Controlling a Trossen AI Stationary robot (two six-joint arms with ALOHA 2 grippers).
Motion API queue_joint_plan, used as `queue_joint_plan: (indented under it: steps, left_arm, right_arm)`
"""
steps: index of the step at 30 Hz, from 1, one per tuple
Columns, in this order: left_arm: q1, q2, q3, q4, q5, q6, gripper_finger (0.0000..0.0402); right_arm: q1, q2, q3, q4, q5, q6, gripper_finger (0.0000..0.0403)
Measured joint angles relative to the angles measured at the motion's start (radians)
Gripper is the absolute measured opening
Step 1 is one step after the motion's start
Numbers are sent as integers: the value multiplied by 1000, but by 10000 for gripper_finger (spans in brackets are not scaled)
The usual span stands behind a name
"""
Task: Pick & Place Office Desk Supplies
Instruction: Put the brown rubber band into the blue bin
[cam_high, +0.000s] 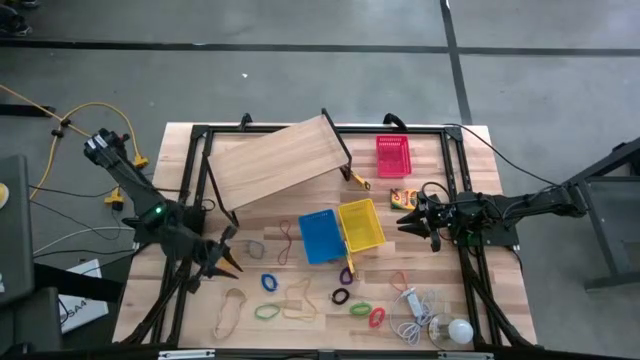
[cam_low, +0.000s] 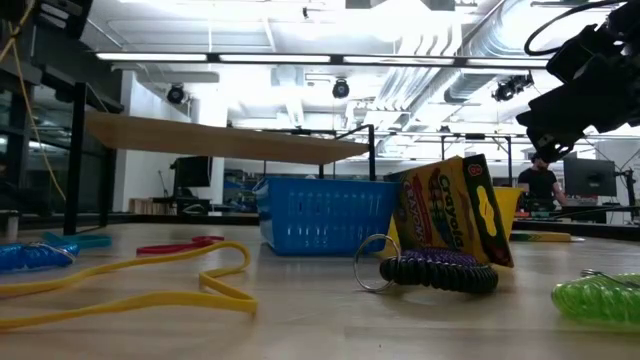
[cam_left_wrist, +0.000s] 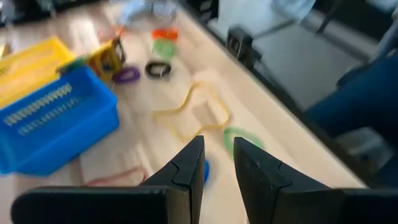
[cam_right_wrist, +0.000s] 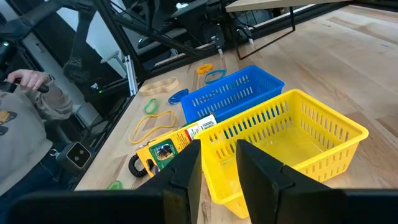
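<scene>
Blue basket and yellow basket stand side by side mid-table; a red basket stands farther back. The crayon box leans against the yellow basket's near side, tilted. Several loops lie flat on the near half: tan, yellow, blue, green, black, red. My left gripper hovers open above the table's left part, left of the blue basket. My right gripper waits open just right of the yellow basket.
A wooden board on black legs stands tilted at the far left. A white bulb with its thin cord lies at the near right corner. A small orange-yellow item sits beside my right gripper. A person stands beyond the table's near edge.
</scene>
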Motion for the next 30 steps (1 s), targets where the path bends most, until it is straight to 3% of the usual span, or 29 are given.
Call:
queue_joint_plan:
  steps: [5,8,22,30]
  left_arm:
    - [-52,125,120,-229,-89,-122,81]
    - [-55,206,157,-308,-90,-203,81]
    - [-61,438,158,-268,48,-275,81]
    - [-93,538,158,-203,61,-330,81]
  right_arm:
    - [0,0,0,0,0,0,89]
    - [0,0,0,0,0,0,89]
    - [0,0,0,0,0,0,89]
    - [0,0,0,0,0,0,89]
